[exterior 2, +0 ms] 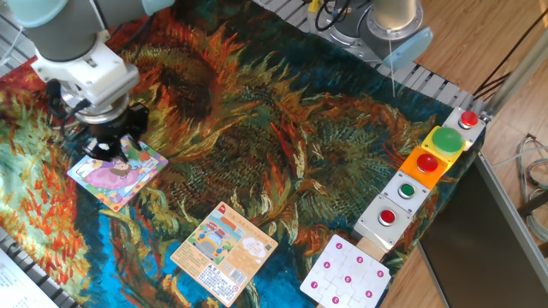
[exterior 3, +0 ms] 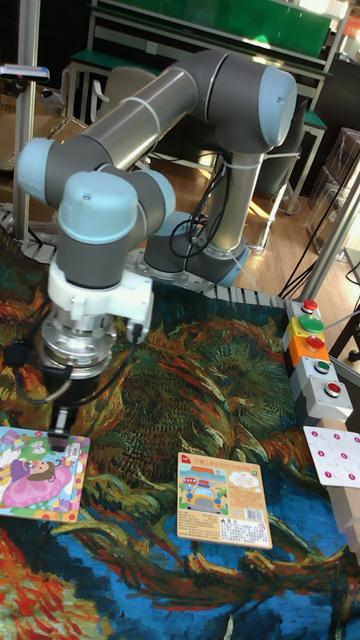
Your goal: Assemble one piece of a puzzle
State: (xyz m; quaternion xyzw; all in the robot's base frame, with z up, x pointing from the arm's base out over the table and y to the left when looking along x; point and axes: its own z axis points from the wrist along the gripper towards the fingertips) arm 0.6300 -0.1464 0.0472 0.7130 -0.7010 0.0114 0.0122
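Observation:
The puzzle (exterior 2: 116,175) lies flat on the painted cloth at the left, a small square with a figure in a pink dress. In the tall fixed view the puzzle (exterior 3: 38,475) sits at the lower left with green at its top corner. My gripper (exterior 2: 107,147) hangs just over the puzzle's far edge, and its dark fingertips (exterior 3: 62,420) point down at that edge. Nothing shows between the fingers. The wrist hides the gap between the jaws, so I cannot tell whether they are open or shut.
A tan-orange card (exterior 2: 224,252) lies near the front edge, with a white card with pink dots (exterior 2: 345,275) to its right. A row of button boxes (exterior 2: 424,167) runs along the right side. The arm's base (exterior 2: 377,30) stands at the back.

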